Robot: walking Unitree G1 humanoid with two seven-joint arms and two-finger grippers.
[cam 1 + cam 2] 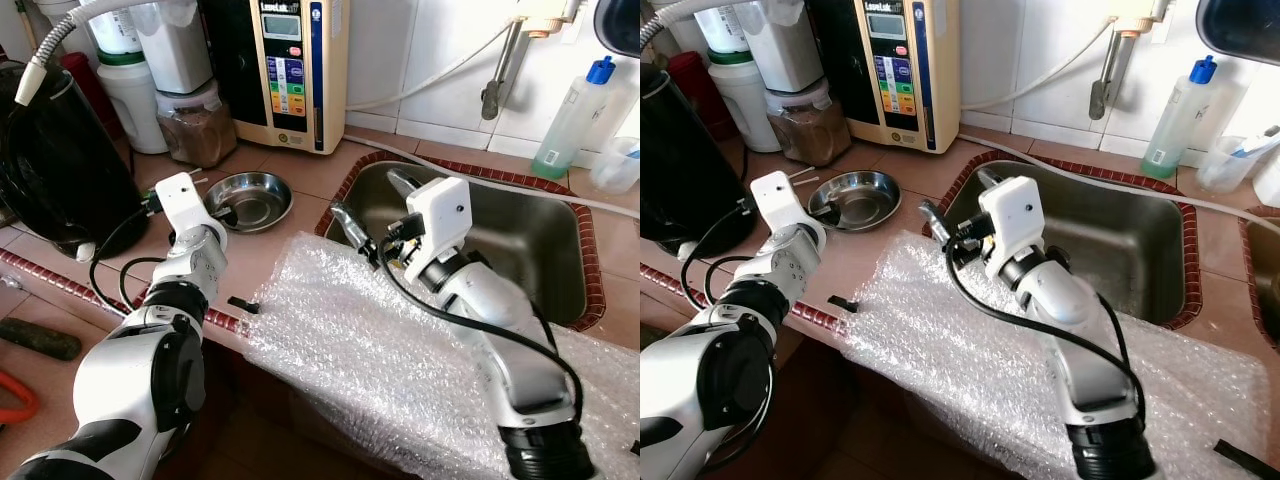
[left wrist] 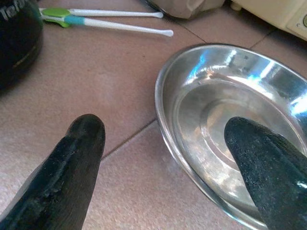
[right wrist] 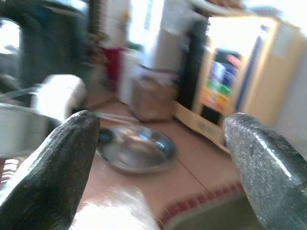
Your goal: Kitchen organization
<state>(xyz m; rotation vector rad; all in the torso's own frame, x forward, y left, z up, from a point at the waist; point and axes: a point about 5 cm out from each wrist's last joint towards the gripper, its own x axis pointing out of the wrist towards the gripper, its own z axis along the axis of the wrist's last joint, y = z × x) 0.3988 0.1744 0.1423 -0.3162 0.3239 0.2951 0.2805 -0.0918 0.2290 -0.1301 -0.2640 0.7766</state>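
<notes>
Steel bowl [image 1: 250, 198] is set on the tiled counter [image 1: 300, 165] left of the sink [image 1: 540, 250]. Left gripper [image 2: 165, 163] is spread wide astride its near rim, nothing held. Right gripper [image 3: 158, 158] is open, empty, over the bubble wrap [image 1: 400, 350]. Grasp step judged pending; closing on the rim is called for.

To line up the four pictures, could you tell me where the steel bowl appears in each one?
Left eye: steel bowl on the counter, beside the sink.
Right eye: left of centre.
Left wrist: right half, straddled by the open left gripper.
Right wrist: lower centre.
Shared landmark: the cream water machine.
</notes>
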